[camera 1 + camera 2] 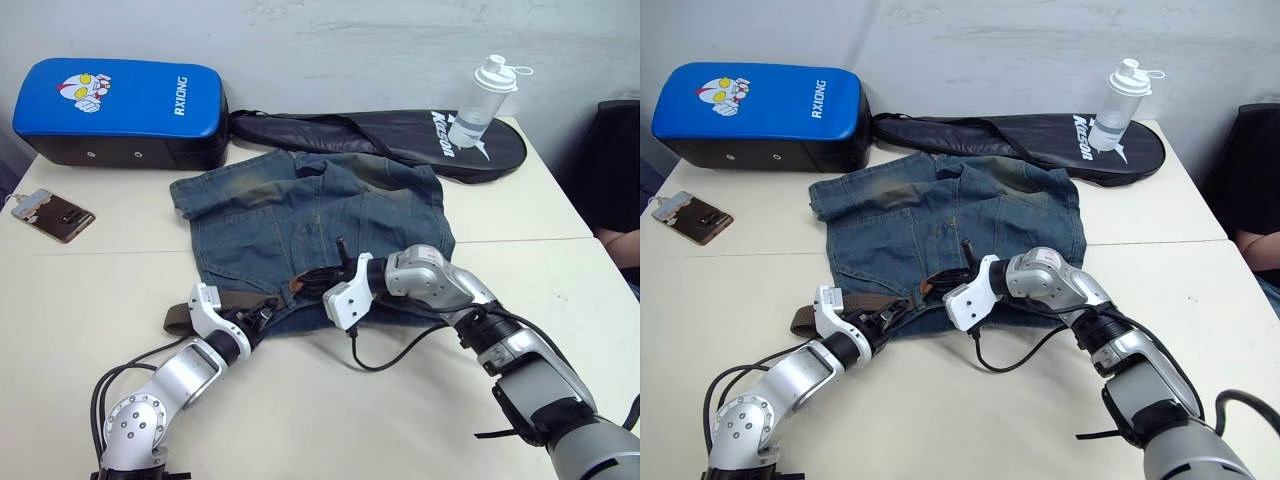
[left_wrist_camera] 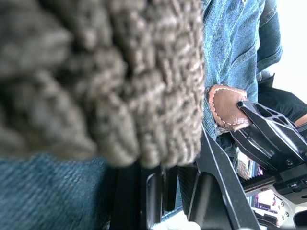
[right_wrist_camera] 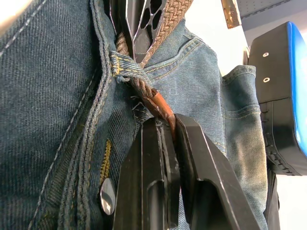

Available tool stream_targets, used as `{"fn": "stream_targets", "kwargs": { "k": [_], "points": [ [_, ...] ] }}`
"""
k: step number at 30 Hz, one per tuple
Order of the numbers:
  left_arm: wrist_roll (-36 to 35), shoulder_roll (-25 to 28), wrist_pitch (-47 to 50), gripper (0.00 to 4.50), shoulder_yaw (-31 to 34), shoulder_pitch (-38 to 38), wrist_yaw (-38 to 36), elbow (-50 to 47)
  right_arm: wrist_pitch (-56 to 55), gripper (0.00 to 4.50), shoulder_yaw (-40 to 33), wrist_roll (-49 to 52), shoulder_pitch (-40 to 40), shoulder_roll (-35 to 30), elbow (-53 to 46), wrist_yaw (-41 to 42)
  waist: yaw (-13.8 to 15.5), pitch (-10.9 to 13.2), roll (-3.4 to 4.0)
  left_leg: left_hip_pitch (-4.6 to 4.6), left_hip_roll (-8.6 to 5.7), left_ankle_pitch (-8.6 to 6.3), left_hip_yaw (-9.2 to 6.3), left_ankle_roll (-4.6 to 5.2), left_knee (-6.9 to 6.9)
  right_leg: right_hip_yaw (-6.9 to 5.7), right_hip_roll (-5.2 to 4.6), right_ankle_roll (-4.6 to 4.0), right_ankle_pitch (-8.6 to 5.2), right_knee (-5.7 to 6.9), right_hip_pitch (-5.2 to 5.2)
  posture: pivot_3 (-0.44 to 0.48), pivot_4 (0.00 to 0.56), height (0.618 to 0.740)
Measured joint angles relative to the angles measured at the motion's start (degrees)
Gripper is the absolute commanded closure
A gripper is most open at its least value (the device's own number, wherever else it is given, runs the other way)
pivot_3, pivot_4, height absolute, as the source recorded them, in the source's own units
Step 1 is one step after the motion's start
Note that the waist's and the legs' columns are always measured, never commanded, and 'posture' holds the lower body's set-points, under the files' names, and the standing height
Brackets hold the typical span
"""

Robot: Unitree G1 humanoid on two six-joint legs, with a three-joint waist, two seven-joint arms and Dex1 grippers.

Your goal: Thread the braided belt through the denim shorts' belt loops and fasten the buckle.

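Denim shorts [image 1: 315, 235] lie flat at the centre of the white table [image 1: 90, 290], waistband toward the near edge and leg openings toward the far side. The braided belt [image 1: 215, 305] runs along the near-left part of the waistband; its left portion extends past the left side of the shorts and rests on the table, and its brown leather tip [image 3: 158, 106] sits near the middle of the waistband. In the right wrist view the belt passes under one of the belt loops [image 3: 125, 67], with the leather tip emerging on the gripper side. The right gripper [image 3: 165, 129] is at the middle of the waistband, its two black fingers closed to a narrow gap and clamped on the leather tip. The left gripper [image 1: 262, 312] is at the near-left waistband with the woven strap lying between its fingers; it holds the belt there, and the left wrist view shows the weave pressed close to the camera with the right gripper's fingers just beyond. The two grippers are near each other, with a short run of belt between them. On the far side of the table a blue kick pad [image 1: 120, 110] lies at the left, a black racket bag [image 1: 400, 135] lies behind the shorts, and a clear shaker bottle [image 1: 482, 100] stands on the bag at the right. A phone [image 1: 52, 215] lies at the left edge of the table.
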Motion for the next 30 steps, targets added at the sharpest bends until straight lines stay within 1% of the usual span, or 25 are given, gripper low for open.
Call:
{"fn": "stream_targets", "kwargs": {
  "k": [1, 3, 4, 6, 8, 11, 12, 14, 16, 21, 25, 30],
  "points": [
    [0.0, 0.0, 0.0, 4.50, 0.1, 0.1, -0.2, 0.0, 0.0, 4.48, 0.0, 0.1, 0.0, 0.0, 0.0, 0.1, 0.0, 0.0, 0.00, 0.00, 0.00, 0.00, 0.00, 0.00, 0.00, 0.00, 0.00, 0.00, 0.00, 0.00, 0.00, 0.000, 0.150, 0.740],
    [0.1, 0.0, 0.0, 3.58, 0.3, 0.2, -0.5, 0.0, 0.3, 4.50, 0.0, 0.6, 0.0, 0.0, 0.0, 0.6, 0.0, 0.0, 0.00, -0.01, 0.00, -0.01, 0.00, -0.01, -0.01, 0.00, 0.00, 0.00, 0.00, -0.01, 0.00, 0.000, 0.150, 0.740],
    [0.1, 0.1, 0.0, 3.30, 0.4, 0.4, -1.1, -0.4, 0.3, 4.50, 0.0, 1.1, 0.0, 0.0, 0.0, 0.9, 0.0, 0.0, 0.00, -0.01, 0.00, -0.01, 0.00, -0.02, -0.01, 0.00, 0.00, 0.00, 0.00, -0.01, 0.00, 0.000, 0.150, 0.740],
    [0.1, 1.0, 0.2, 2.42, 0.6, 0.7, -2.2, -1.6, 0.7, 4.50, 0.0, 1.8, -0.4, 0.4, -0.1, 1.6, -0.2, 0.0, 0.04, -0.01, 0.02, -0.02, 0.00, -0.04, -0.02, 0.00, 0.01, -0.01, 0.00, -0.02, -0.01, 0.000, 0.150, 0.740],
    [-0.2, 2.3, 0.5, 1.56, 0.8, 1.7, -3.3, -3.5, 1.3, 4.50, 0.0, 2.3, -1.1, 0.6, -0.1, 2.4, -0.5, 0.0, 0.06, -0.02, 0.04, -0.03, 0.00, -0.06, -0.05, 0.00, 0.03, -0.03, -0.02, -0.02, -0.04, 0.000, 0.150, 0.740],
    [-1.8, 6.1, 1.5, 0.28, 1.3, 4.3, -5.5, -7.1, 2.0, 4.50, 0.0, 3.3, -3.2, 0.6, -0.1, 3.8, -1.1, 0.1, 0.08, -0.12, 0.08, 0.07, 0.02, 0.06, -0.18, 0.00, 0.07, -0.12, -0.08, -0.01, -0.21, 0.000, 0.150, 0.740],
    [-2.2, 7.2, 1.6, 0.09, 1.5, 5.2, -6.2, -8.1, 2.4, 4.50, 0.0, 3.9, -3.8, 0.6, 0.0, 4.4, -1.2, 0.1, 0.08, -0.16, 0.08, 0.08, 0.02, 0.05, -0.24, 0.01, 0.07, -0.13, -0.09, -0.03, -0.27, 0.000, 0.150, 0.740],
    [-2.6, 9.2, 1.9, 0.09, 2.1, 7.2, -7.4, -9.8, 3.1, 4.50, -0.1, 5.7, -5.0, 0.5, 0.0, 6.2, -1.4, 0.1, 0.09, -0.17, 0.08, 0.10, 0.06, 0.02, -0.41, 0.03, 0.08, -0.16, -0.11, -0.07, -0.36, 0.000, 0.150, 0.740],
    [-2.6, 10.0, 1.9, 0.09, 2.5, 8.8, -8.6, -10.2, 4.5, 4.50, -0.3, 8.8, -5.9, 0.1, 0.0, 9.1, -1.4, 0.1, 0.09, -0.17, 0.07, 0.13, 0.08, 0.00, -0.52, 0.03, 0.09, -0.20, -0.13, -0.10, -0.41, 0.000, 0.150, 0.740],
    [-1.0, 10.9, 1.9, 0.09, 1.6, 8.7, -9.8, -10.2, 6.6, 4.50, -1.6, 14.9, -10.7, -1.8, 0.2, 15.6, -1.4, 0.1, 0.16, -0.16, 0.05, 0.25, 0.10, -0.02, -0.59, 0.05, 0.09, -0.21, -0.14, -0.04, -0.48, 0.000, 0.150, 0.740],
    [0.9, 11.0, 1.9, 0.09, 0.7, 8.1, -10.7, -10.1, 5.1, 4.50, -3.2, 15.0, -14.7, -3.8, 4.1, 16.3, -1.4, 0.1, 0.16, -0.11, 0.04, 0.27, 0.09, -0.03, -0.60, 0.06, 0.07, -0.23, -0.13, -0.03, -0.47, 0.000, 0.150, 0.740],
    [3.7, 15.0, 2.8, 0.09, 0.9, 8.8, -15.2, -11.5, 1.0, 4.50, -3.2, 13.8, -17.0, -6.4, 11.7, 16.7, -1.4, 0.1, 0.16, -0.25, 0.01, 0.29, 0.10, -0.05, -0.65, 0.06, 0.05, -0.25, -0.15, -0.07, -0.59, 0.000, 0.150, 0.740]
  ]
}}
